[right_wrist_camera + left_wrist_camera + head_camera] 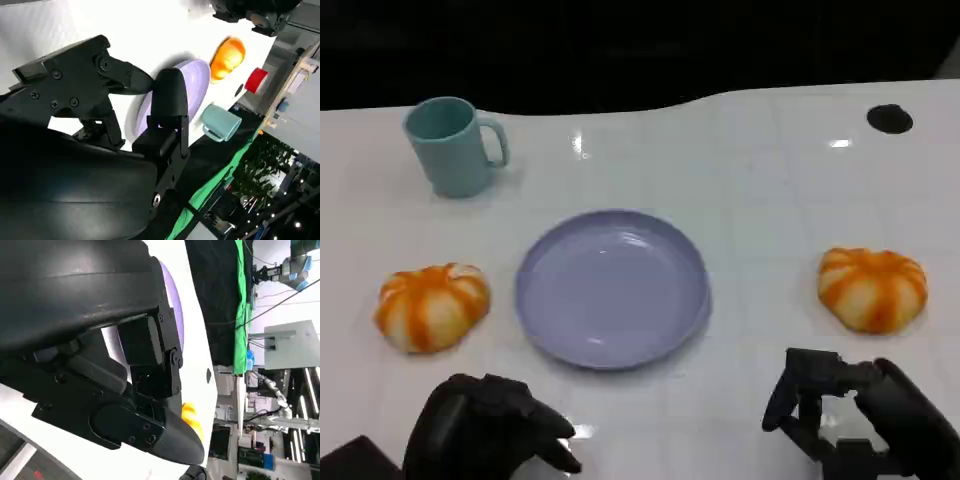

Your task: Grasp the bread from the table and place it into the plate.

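Note:
Two orange-and-white breads lie on the white table, one [430, 305] left of the lilac plate [612, 288] and one [873, 288] right of it. The plate holds nothing. My left hand [485, 425] hovers near the front edge, below the left bread and apart from it, fingers loosely apart and holding nothing. My right hand [860, 410] hangs in front of the right bread, also holding nothing. In the left wrist view, past the hand [125, 370], I see the plate's rim [176, 310] and the right bread [192, 421]. The right wrist view shows the hand [115, 115], the plate [197, 85] and the left bread [227, 57].
A teal mug [450, 145] stands at the back left of the table, also in the right wrist view [220, 122]. A small black round mark [889, 118] sits at the back right. Beyond the table's far edge it is dark.

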Controlling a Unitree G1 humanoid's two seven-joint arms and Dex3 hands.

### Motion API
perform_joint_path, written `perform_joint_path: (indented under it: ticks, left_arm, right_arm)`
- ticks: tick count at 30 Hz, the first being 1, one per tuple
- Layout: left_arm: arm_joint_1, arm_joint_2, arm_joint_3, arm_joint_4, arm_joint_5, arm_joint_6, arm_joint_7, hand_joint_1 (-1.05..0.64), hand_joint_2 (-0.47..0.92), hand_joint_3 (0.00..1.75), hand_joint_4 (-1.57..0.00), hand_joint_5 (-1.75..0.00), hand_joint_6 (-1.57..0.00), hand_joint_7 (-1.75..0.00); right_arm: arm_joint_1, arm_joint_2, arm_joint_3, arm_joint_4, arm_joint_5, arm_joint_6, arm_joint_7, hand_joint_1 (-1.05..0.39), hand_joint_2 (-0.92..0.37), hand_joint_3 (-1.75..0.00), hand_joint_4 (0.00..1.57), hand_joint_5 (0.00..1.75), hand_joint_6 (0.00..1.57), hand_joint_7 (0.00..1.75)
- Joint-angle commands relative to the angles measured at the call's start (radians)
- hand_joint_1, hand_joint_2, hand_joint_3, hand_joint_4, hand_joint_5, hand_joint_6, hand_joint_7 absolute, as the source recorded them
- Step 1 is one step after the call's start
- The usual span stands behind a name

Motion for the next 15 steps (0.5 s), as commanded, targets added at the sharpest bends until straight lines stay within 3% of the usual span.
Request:
perform_joint_path:
  ticks: [1, 15]
  left_arm:
    - [0.002, 0.015, 0.004, -0.006, -0.003, -0.005, 0.002, -1.05, 0.89, 0.0, -1.52, -0.53, -1.57, -0.26]
    - [0.001, 0.015, 0.006, -0.004, -0.011, -0.003, -0.005, -1.05, 0.89, 0.0, -1.51, -0.53, -1.57, -0.25]
  right_arm:
    - [-0.004, -0.012, -0.001, 0.009, 0.014, -0.007, 0.005, -0.17, -0.62, -0.86, 0.73, 1.75, 0.7, 1.31]
    - [-0.002, -0.011, 0.0, 0.01, 0.012, -0.011, 0.003, -0.16, -0.62, -0.88, 0.72, 1.75, 0.71, 1.31]
